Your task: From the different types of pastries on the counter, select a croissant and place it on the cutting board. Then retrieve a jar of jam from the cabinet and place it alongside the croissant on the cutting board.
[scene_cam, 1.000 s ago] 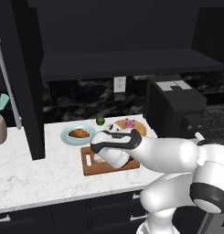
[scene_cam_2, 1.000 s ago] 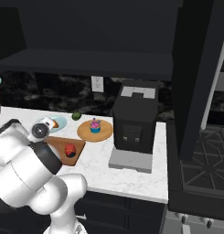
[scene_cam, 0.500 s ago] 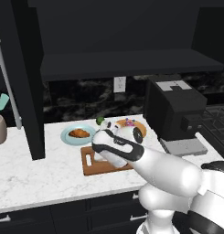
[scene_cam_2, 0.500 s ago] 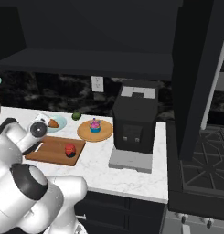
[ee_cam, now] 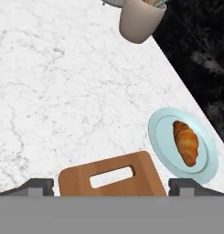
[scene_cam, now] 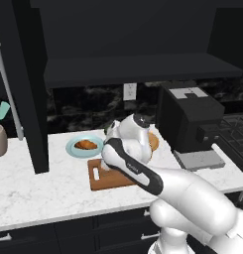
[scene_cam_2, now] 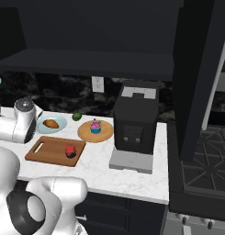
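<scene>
The golden-brown croissant (ee_cam: pixel 185 141) (scene_cam_2: pixel 51 123) (scene_cam: pixel 86 145) lies on a light-blue plate (ee_cam: pixel 159 137). The wooden cutting board (scene_cam_2: pixel 49 151) (scene_cam: pixel 110 178) sits just in front of that plate, its handle slot (ee_cam: pixel 111 177) directly under my gripper (ee_cam: pixel 111 187). My gripper is open with nothing between its fingertips (ee_cam: pixel 38 185), and the croissant lies ahead and to its right. The red jar of jam (scene_cam_2: pixel 70 150) stands on the board's right half. The pink-topped cupcake (scene_cam_2: pixel 95 125) rests on a round wooden plate (scene_cam_2: pixel 107 134). The black cabinet (scene_cam_2: pixel 86 59) hangs above.
A black coffee machine (scene_cam_2: pixel 134 121) stands right of the round plate, on the marble counter (scene_cam_2: pixel 132 179). A green fruit (scene_cam_2: pixel 76 116) lies near the back wall. A beige utensil cup (ee_cam: pixel 141 20) stands far left. A black vertical panel (scene_cam: pixel 29 84) rises left of the blue plate.
My hand has swung left and up from over the board's jar end toward its handle end near the croissant plate. The jar stays on the board, and the gripper has stayed open.
</scene>
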You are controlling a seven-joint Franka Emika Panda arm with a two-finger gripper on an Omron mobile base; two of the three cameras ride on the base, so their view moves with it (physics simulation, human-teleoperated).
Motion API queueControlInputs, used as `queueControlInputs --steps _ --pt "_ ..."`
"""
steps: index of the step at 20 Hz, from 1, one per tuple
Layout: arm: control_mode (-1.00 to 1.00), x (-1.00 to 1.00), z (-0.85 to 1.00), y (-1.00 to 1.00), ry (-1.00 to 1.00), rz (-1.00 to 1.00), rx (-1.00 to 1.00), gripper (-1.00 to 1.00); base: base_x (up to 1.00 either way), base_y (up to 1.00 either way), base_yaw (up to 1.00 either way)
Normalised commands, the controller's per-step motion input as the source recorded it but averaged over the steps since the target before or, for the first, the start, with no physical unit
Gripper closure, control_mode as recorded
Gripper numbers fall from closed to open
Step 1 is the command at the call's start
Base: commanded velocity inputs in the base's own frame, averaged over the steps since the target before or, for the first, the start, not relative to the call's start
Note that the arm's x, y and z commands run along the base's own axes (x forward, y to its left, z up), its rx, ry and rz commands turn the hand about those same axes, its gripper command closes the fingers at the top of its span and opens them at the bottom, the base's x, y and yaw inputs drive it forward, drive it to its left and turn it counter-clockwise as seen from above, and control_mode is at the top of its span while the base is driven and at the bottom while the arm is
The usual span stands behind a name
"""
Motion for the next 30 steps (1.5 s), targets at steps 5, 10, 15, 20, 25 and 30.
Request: queueControlInputs --steps 5,10,15,20,25,30 --pt "-1.0 0.14 -0.02 0.12 0.13 0.02 0.0 -1.0 0.0 0.0 0.0" --pt "-1.0 0.09 -0.39 -0.03 0.09 0.0 0.0 -1.0 0.0 0.0 0.0" --pt "-1.0 0.25 -0.43 -0.16 0.01 0.11 0.0 -1.0 0.0 0.0 0.0" --pt "-1.0 0.33 -0.1 -0.08 -0.02 0.28 0.0 -1.0 0.0 0.0 0.0" --pt "-1.0 0.08 0.1 0.11 0.0 0.32 -0.19 -1.0 0.0 0.0 0.0" --pt "-1.0 0.0 0.12 0.12 0.0 0.19 -0.15 -1.0 0.0 0.0 0.0"
